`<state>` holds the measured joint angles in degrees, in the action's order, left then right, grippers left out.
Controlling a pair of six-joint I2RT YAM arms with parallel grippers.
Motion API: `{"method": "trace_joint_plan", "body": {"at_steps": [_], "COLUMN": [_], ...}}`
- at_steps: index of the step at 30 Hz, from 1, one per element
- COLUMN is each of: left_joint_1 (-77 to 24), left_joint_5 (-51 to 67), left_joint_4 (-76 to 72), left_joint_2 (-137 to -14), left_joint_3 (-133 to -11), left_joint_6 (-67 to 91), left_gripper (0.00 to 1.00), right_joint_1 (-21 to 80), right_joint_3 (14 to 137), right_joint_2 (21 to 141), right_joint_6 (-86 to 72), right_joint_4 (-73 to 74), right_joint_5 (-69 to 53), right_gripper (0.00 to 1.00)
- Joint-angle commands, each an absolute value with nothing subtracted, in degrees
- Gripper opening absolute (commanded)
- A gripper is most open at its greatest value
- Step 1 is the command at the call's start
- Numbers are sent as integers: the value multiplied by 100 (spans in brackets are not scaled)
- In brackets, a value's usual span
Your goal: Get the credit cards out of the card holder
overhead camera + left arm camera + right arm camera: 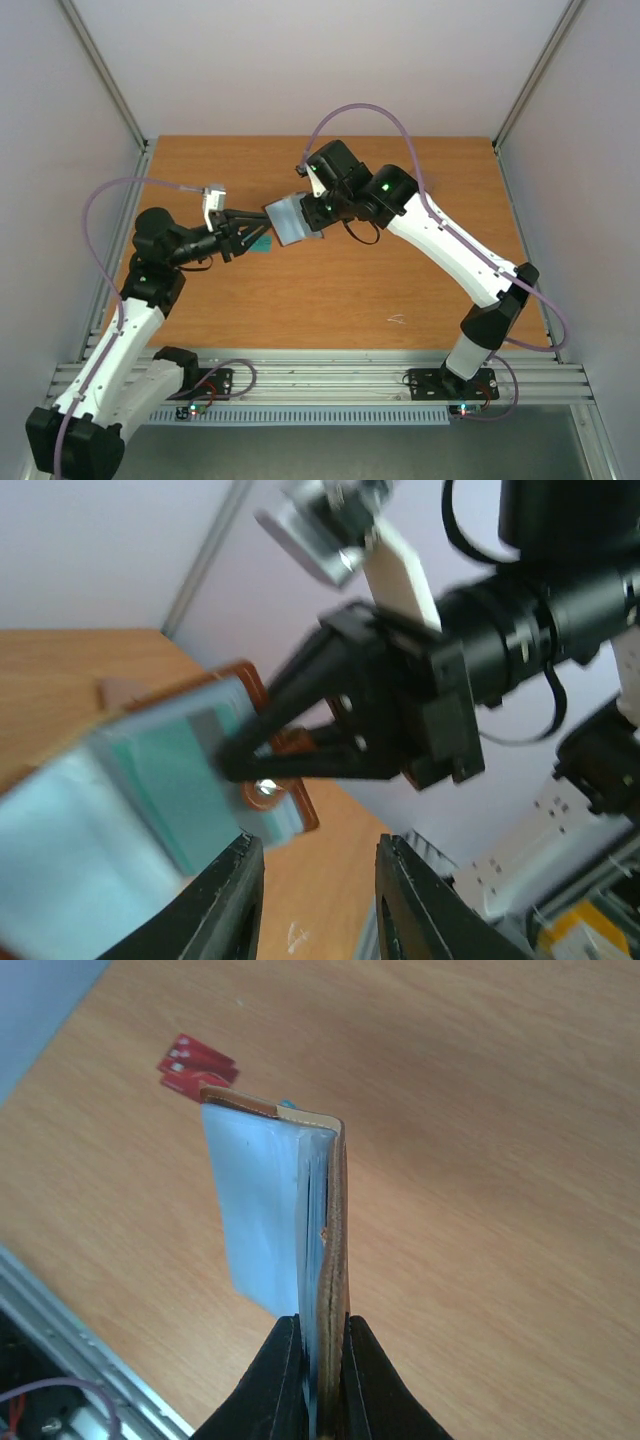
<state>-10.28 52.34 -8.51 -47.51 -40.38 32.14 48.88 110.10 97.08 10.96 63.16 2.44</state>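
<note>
My right gripper (312, 215) holds the card holder (290, 220) up above the table, shut on its brown edge (322, 1325). The card holder (320, 1210) hangs open, its pale lining facing left. In the left wrist view the card holder (150, 780) shows a teal-green surface inside its lining. My left gripper (255, 235) is just left of the holder, open (315, 845), with nothing between its fingers. A teal-green credit card (262, 243) lies on the table below them. A red credit card (195, 1065) lies flat on the wood beyond the holder.
The wooden table (330, 290) is enclosed by pale walls at the left, back and right. A ribbed metal rail (320, 380) with both arm bases runs along the near edge. A small white scuff (396, 319) marks the wood.
</note>
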Motion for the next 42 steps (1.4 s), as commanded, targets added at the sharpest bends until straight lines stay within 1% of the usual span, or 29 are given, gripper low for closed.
{"method": "trace_joint_plan", "body": {"at_steps": [1, 6, 9, 16, 18, 20, 22, 25, 29, 30, 37, 42], "left_joint_1": [-1384, -1404, -1406, -1406, -1406, -1402, -1405, -1414, -1420, -1423, -1400, -1119], "left_joint_5": [5607, 5092, 5071, 5177, 5315, 5450, 5533, 5594, 5648, 5606, 5692, 5320], "left_joint_4": [-618, -205, -181, -502, -787, -1244, -1516, -1572, -2065, -2158, -2244, -2171], "left_joint_2": [-5061, -5177, -5139, -5078, -5085, -5081, -5078, -5076, -5053, -5045, -4888, -4756], "left_joint_3": [-4224, -4254, -4243, -4111, -4055, -3986, -4005, -4050, -4126, -4145, -4157, -4010], "left_joint_6": [2624, 2485, 2438, 2517, 2597, 2804, 3007, 3106, 3478, 3635, 3785, 3989], "left_gripper": [32, 31, 32, 34, 37, 37, 34, 25, 5, 1, 0, 0], "right_joint_1": [4931, 4930, 4922, 4922, 4922, 4916, 4922, 4921, 4886, 4854, 4475, 4344], "right_joint_3": [11056, 10270, 9884, 9411, 9241, 9190, 9237, 9234, 9201, 9180, 8808, 8710], "right_joint_2": [9496, 8941, 8691, 8386, 8290, 8314, 8429, 8510, 8569, 8577, 8413, 8110], "right_joint_6": [1041, 1042, 1032, 1254, 1297, 1292, 1300, 1343, 1384, 1355, 941, 1050], "right_joint_4": [5693, 4560, 4023, 3361, 3098, 2996, 3077, 3058, 3004, 2979, 2895, 3123], "right_joint_5": [-580, -1529, -2000, -3090, -3427, -3566, -3449, -3392, -3200, -3174, -3104, -3053], "right_gripper": [1, 1, 1, 1, 1, 1, 1, 1, 1, 1, 1, 1]}}
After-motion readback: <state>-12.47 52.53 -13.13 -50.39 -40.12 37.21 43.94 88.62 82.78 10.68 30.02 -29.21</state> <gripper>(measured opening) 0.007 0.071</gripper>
